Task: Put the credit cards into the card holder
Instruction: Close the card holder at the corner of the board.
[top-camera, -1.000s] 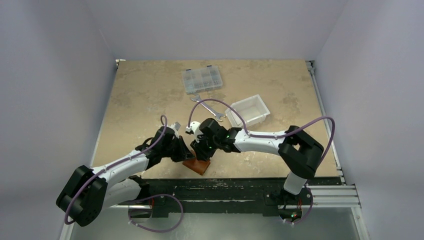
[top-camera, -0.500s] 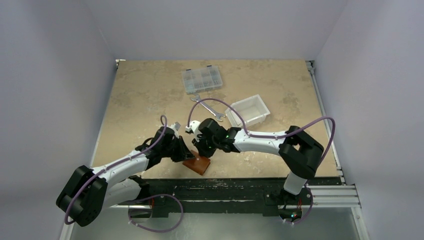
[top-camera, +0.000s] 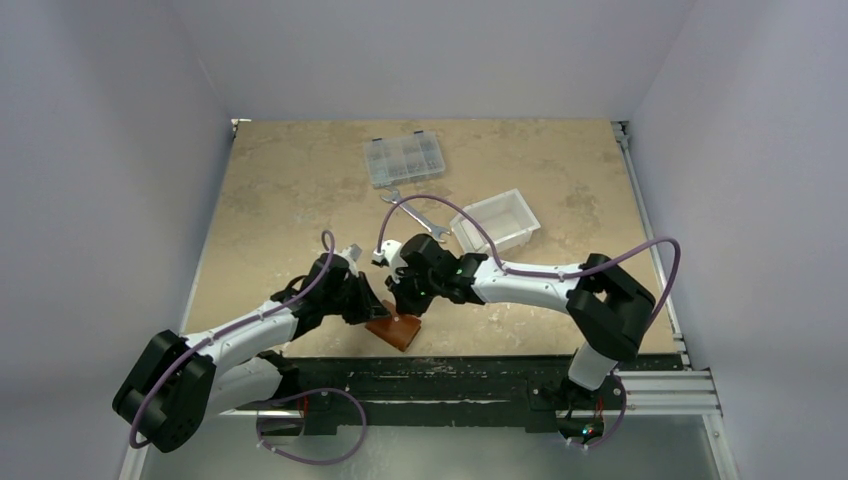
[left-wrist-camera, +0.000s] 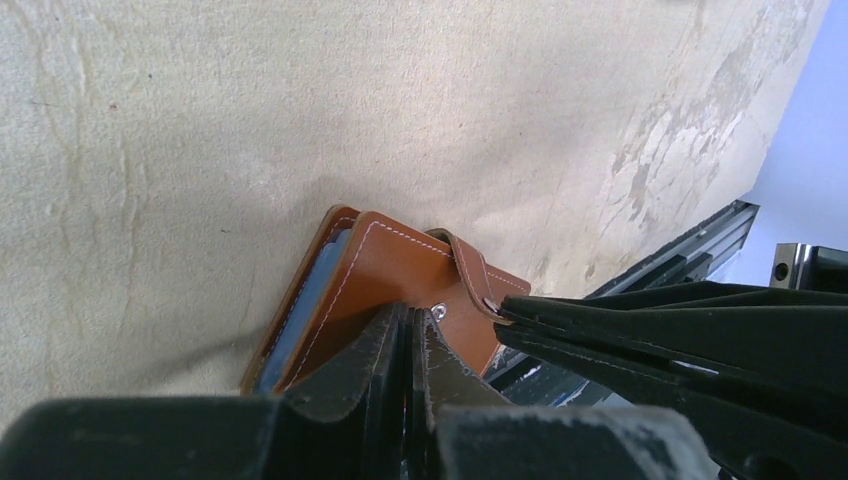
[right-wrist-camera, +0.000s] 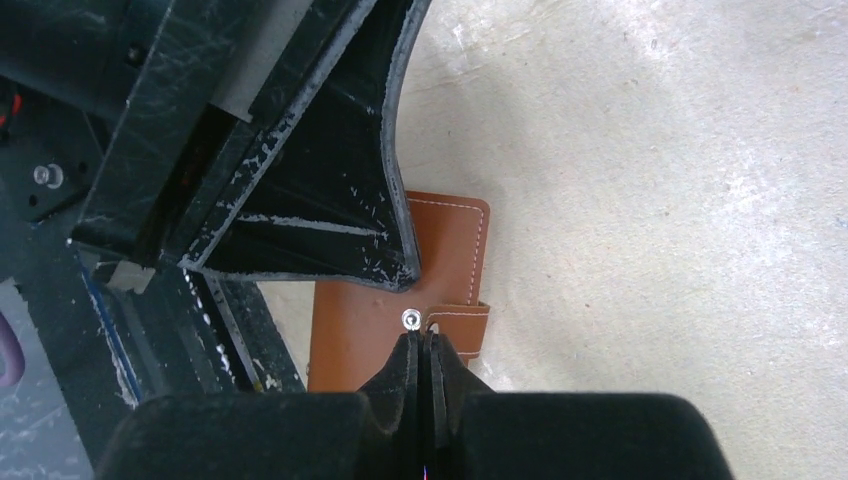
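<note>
Two sets of fingers clenched shut, left gripper (left-wrist-camera: 405, 332) and right gripper (right-wrist-camera: 424, 346), tips meeting on brown card holder (left-wrist-camera: 398, 265) at near edge of table (top-camera: 290, 190). Probably light, floppy leather; likeliest hold at strap (right-wrist-camera: 462, 318) by snap (right-wrist-camera: 411, 319). Pale credit card (left-wrist-camera: 299, 312) showing inside. Wrench (top-camera: 413, 213), clear box (top-camera: 404, 160), white bin (top-camera: 497, 221) well apart — nothing blocking.

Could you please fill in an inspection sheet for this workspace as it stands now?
Surface: tan mottled tabletop, patchy staining.
Job's things: brown card holder at the near edge, slightly open, what looks like a blue-grey card inside; loose cards: nothing seen.
Clutter: compartment box, wrench, white bin, beyond the arms.
Grippers: left gripper fingers shut, tips on the holder's cover; right gripper fingers shut at its snap strap.
Cables: purple cables loop along both arms.
Surroundings: pale walls, metal rail.
</note>
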